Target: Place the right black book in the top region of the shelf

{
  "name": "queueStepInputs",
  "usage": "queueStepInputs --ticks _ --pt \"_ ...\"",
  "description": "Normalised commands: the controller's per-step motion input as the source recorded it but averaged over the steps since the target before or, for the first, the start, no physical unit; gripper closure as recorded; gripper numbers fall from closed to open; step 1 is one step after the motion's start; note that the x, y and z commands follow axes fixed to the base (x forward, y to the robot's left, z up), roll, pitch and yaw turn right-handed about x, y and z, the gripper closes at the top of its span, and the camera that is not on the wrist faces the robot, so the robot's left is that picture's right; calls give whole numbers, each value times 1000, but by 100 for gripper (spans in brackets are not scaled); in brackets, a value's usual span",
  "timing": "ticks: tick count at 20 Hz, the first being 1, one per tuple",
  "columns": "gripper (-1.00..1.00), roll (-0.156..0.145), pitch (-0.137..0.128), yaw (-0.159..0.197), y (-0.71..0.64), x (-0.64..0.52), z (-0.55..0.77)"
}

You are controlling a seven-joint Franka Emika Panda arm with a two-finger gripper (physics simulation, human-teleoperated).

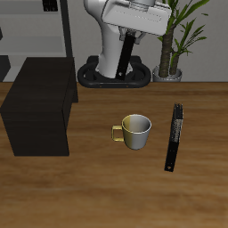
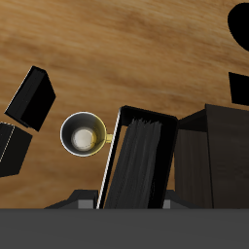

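My gripper (image 1: 132, 36) is high up at the back of the table, close to the robot's base, and is shut on the right black book (image 1: 130, 52). The book hangs from it well above the table. In the wrist view this chunky book (image 2: 141, 160) fills the middle, with its thin pale page edge along one side. The shelf (image 1: 40, 107), a large plain black box, stands on the left side of the table. Its top is bare. It also shows in the wrist view (image 2: 209, 156), beside the held book. My fingers show on either side of the book.
A pale yellow mug (image 1: 135, 131) stands mid-table, below the held book (image 2: 84, 134). A long, thin black book (image 1: 174, 135) lies beyond the mug, on the side away from the shelf. A grey open rack (image 1: 36, 27) and a potted plant (image 1: 174, 36) stand at the back.
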Motion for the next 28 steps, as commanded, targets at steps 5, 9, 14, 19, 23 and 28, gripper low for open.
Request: queueStepInputs --ticks 5,9,14,19,23,28 --pt "100 -88 22 83 250 57 -176" --pt "100 -81 6 63 258 -5 -145" --pt "100 -75 18 28 195 7 -151" --pt "100 -37 28 19 163 -17 -137" --pt "100 -66 -28 46 189 -88 15" --pt "100 -64 -11 54 149 57 -75"
